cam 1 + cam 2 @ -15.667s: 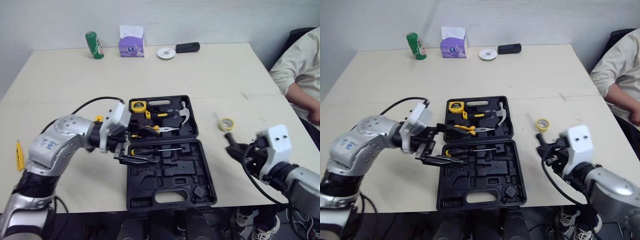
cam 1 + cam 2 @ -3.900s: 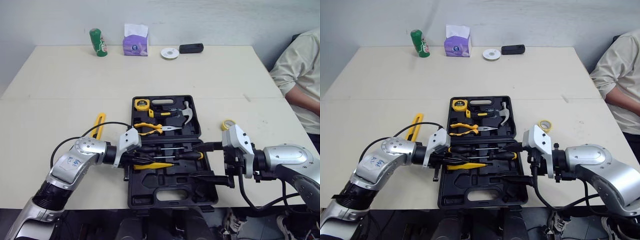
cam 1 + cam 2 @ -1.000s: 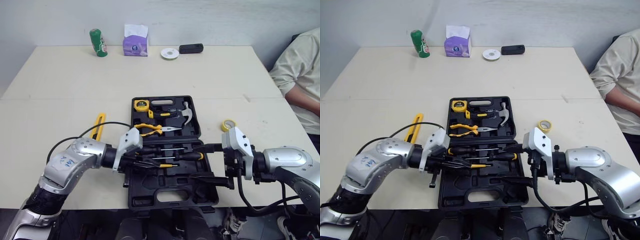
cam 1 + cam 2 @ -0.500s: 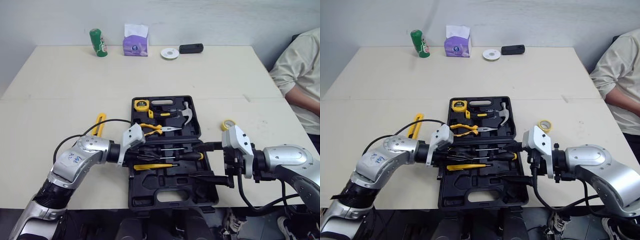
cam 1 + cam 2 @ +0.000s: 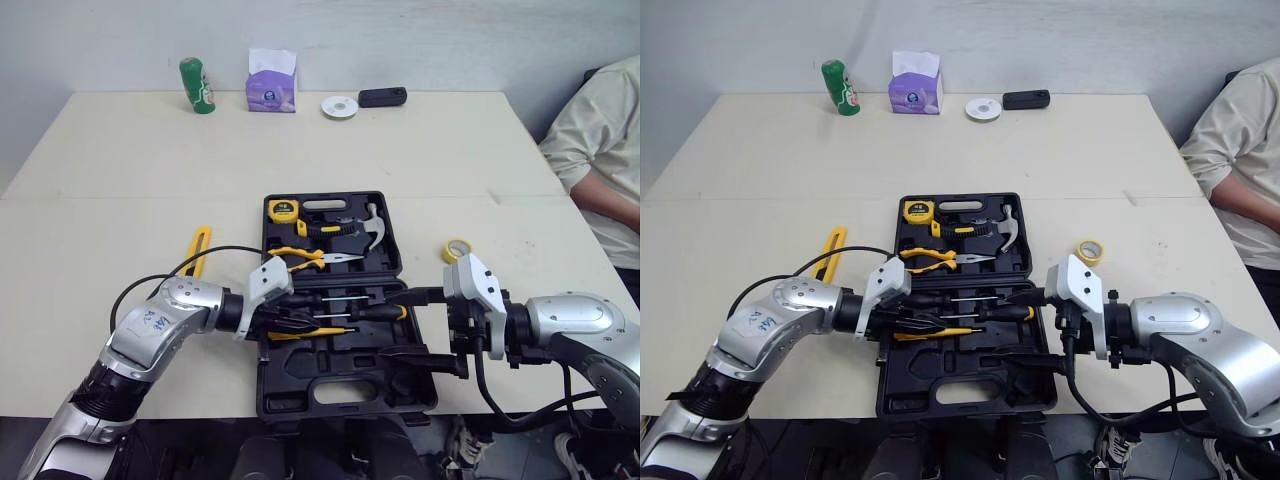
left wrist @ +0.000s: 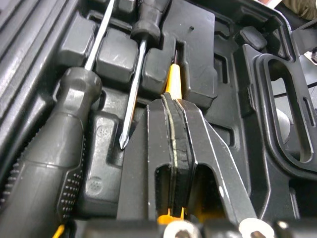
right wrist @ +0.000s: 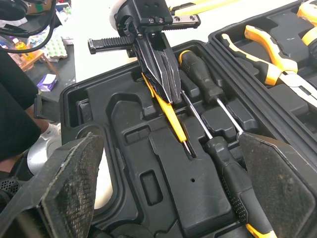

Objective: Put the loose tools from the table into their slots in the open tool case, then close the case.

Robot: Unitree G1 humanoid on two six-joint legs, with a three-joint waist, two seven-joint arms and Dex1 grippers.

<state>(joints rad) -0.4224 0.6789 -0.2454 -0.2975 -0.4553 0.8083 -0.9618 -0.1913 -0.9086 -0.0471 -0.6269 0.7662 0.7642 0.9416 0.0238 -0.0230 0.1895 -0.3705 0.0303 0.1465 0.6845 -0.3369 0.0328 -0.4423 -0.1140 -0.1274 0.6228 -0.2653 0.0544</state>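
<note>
Seating step: my left gripper (image 5: 298,325), pinched on the yellow screwdriver (image 5: 318,332), lays it into its slot in the tool case (image 5: 335,372), near half. My right gripper (image 5: 420,324) hangs spread wide at the case's right edge. Next, I judge: release, then fetch the utility knife (image 5: 198,250) lying left on the beige table (image 5: 120,180). Green can (image 5: 193,86) and tissue box (image 5: 271,85) far; person (image 5: 600,130) seated right.

Yellow screwdriver (image 5: 325,331) newly in the tool case (image 5: 345,388), pinched by left gripper (image 6: 171,106)
</note>
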